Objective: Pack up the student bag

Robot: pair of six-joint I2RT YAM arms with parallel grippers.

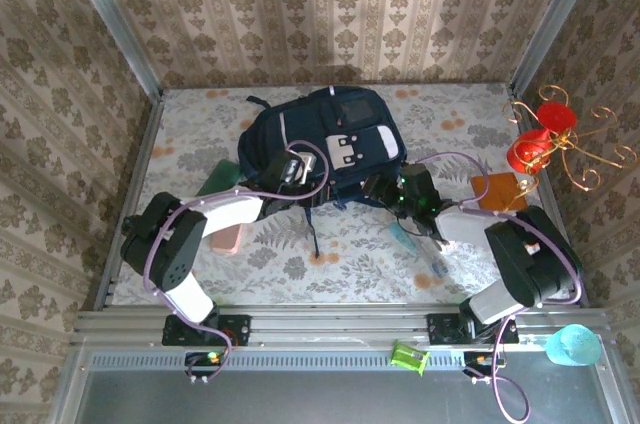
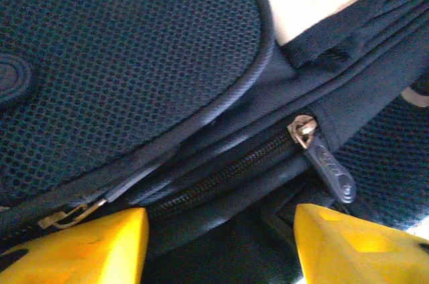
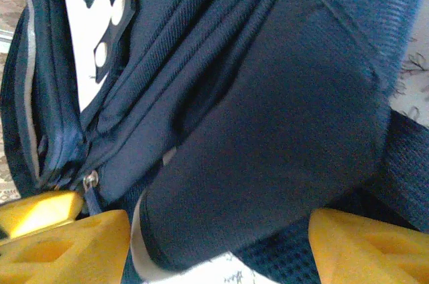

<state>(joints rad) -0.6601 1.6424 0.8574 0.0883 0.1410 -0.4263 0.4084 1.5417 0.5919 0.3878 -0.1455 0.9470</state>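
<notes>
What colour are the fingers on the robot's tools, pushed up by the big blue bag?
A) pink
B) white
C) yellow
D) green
C: the fingers of the left tool and those of the right tool are bright yellow, standing apart at the bottom of each wrist view against the navy student bag.

This is looking like a robotics lab booth dressing itself up as a home room: damask wallpaper panels (image 1: pixel 330 4) are standing on three sides, bare aluminium posts (image 1: pixel 110 22) are running up the corners, and a floral cloth is covering the table (image 1: pixel 270 264). A left arm (image 1: pixel 180 244) and a right arm (image 1: pixel 525 259) are sitting bolted to a slotted metal rail (image 1: pixel 330 322) at the near edge (cables (image 1: pixel 505 384) looping loose below it). A red and gold-wire ornament (image 1: pixel 548 139), possibly a candle holder, is standing at the right.
</notes>
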